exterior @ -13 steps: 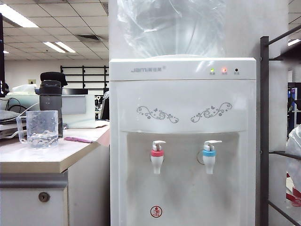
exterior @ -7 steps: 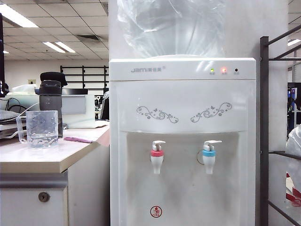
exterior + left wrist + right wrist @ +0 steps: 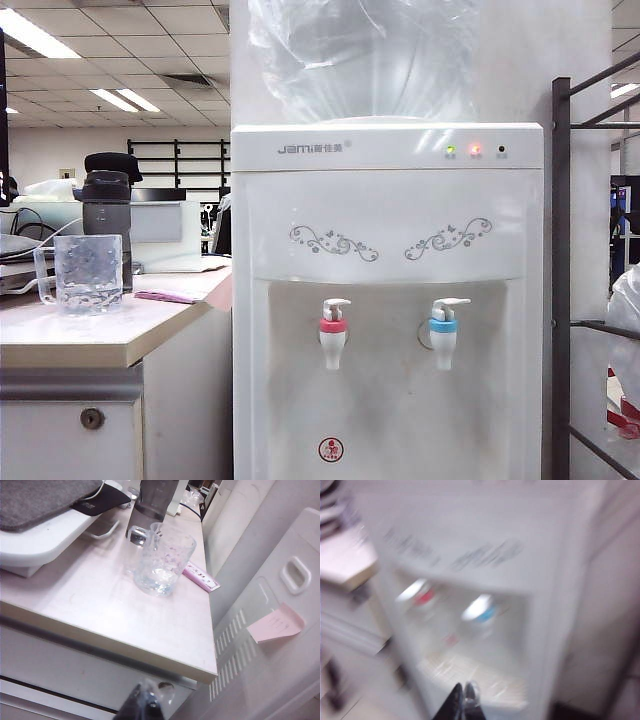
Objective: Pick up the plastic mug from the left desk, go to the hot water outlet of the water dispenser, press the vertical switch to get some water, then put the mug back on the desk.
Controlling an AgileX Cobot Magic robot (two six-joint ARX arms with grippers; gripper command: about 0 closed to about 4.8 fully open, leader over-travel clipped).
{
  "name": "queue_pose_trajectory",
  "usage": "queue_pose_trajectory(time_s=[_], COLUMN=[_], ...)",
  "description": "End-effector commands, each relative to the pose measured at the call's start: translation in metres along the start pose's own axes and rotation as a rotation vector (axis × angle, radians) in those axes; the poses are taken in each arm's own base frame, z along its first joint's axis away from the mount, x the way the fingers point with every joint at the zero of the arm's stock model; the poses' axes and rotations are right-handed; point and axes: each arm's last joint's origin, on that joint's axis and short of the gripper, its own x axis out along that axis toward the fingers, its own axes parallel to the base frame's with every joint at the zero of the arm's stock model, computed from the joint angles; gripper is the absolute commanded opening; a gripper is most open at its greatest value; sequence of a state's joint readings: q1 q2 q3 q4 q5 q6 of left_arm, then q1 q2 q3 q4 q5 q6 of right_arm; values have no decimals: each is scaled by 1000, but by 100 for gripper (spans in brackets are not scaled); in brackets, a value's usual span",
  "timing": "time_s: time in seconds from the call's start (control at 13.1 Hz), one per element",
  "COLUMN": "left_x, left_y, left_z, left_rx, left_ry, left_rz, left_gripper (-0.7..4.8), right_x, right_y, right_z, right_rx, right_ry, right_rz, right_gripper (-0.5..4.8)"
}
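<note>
The plastic mug stands on the tabletop of the left desk, just left of the water dispenser, holding some water, while the left gripper and right gripper, jaws closed and empty, hang clear, so the task looks finished.

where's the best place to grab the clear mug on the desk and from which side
Probably the plastic mug is best gripped across its dimpled body, coming from the open desk front. It stands upright; its thin loop handle points away from the dispenser, and a dark tumbler stands right behind. The left gripper, shut, sits above the desk edge; the right gripper, shut, faces the dispenser.
</note>
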State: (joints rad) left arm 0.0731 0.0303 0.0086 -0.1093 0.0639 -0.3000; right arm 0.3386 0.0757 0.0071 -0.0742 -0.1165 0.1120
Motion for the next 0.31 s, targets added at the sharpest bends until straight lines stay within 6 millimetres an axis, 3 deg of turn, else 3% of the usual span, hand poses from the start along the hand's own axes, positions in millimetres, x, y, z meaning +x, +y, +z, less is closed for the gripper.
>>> queue_pose_trajectory(time_s=[0.08,0.31], left_x=[0,0], left_y=[0,0], left_z=[1,1], left_rx=[5,5], left_ry=[-7,-9], left_rz=[-7,-7], left_gripper=[-3,-3], right_x=[-7,-11], right_y=[-14,-26], right_z=[10,13], right_rx=[1,6], right_ry=[-129,-172], right_rz=[-148,-294], right_gripper=[14,14])
